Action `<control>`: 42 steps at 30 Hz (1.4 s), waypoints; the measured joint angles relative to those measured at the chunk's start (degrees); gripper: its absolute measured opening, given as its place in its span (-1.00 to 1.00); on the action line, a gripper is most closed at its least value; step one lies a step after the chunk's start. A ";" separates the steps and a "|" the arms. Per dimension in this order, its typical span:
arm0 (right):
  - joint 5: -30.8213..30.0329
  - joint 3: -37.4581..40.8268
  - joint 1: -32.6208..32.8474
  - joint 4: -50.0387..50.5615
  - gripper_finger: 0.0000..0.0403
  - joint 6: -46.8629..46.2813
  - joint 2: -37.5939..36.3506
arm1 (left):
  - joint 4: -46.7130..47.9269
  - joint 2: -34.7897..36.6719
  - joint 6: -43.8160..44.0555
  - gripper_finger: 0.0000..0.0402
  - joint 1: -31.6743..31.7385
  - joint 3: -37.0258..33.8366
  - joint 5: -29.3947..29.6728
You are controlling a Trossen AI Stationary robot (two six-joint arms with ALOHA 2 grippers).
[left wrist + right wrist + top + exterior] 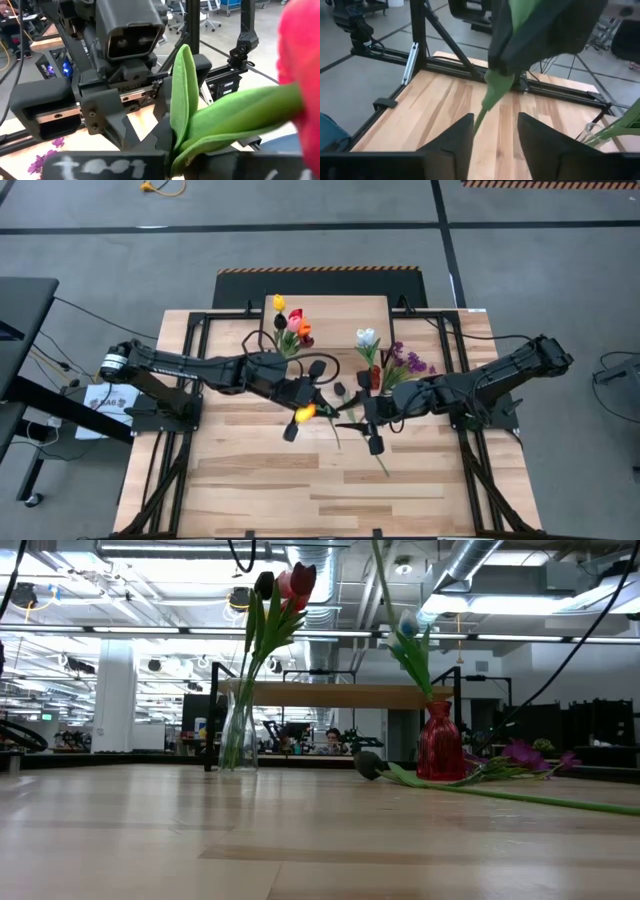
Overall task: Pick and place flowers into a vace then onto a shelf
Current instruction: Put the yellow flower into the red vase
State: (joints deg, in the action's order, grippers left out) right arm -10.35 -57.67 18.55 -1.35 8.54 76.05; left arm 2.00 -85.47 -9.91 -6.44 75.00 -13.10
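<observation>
Above the middle of the table my left gripper (300, 408) is shut on a flower with an orange-yellow head (305, 413). Facing it, my right gripper (495, 120) is open, and the flower's green stem (487, 97) runs down into its gap. A clear vase (238, 730) holds several tulips. A red vase (440, 740) holds a white flower (367, 338). The shelf (330, 695) stands at the far edge. A dark tulip (368, 765) and purple blossoms (525, 755) lie on the table. My left gripper pinches the flower between its two fingers at the base of the leaves (176, 147), close to the head (300, 75). The flower is lifted clear of the table, and its stem slants down toward my right gripper. My right gripper: the stem's lower end (479, 119) lies at the inner edge of one finger (462, 137); whether they touch I cannot tell.
The dark tulip's long stem (560, 802) runs along the table toward the near right. Black frame rails (190, 380) line the table's sides. Bare wood (260, 480) lies on the near half of the table.
</observation>
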 joint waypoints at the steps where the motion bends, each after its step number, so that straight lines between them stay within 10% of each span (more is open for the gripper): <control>1: 0.00 0.00 0.00 -0.42 -0.22 0.02 0.00 | 0.03 0.00 0.00 -1.00 0.00 0.00 0.00; 14: 4.47 0.08 -1.05 -7.62 -0.05 -1.06 2.45 | -1.92 0.00 -0.02 -1.00 0.00 0.00 0.11; 25: 4.40 0.01 -2.90 -8.98 -0.89 0.90 3.33 | -1.97 0.00 0.90 -1.00 0.01 0.00 0.25; 32: 4.01 -0.01 -2.91 -9.37 -0.97 1.25 3.22 | -1.24 0.98 2.57 -0.99 -0.11 -0.02 0.37; 42: 3.85 -0.02 -2.84 -8.78 -0.99 1.50 3.06 | 7.39 7.22 1.19 -0.43 -3.74 -0.07 9.43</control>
State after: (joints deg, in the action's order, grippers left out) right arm -6.50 -57.69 15.70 -10.13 10.04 79.11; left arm 9.38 -78.25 -8.72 -10.18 74.94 -3.67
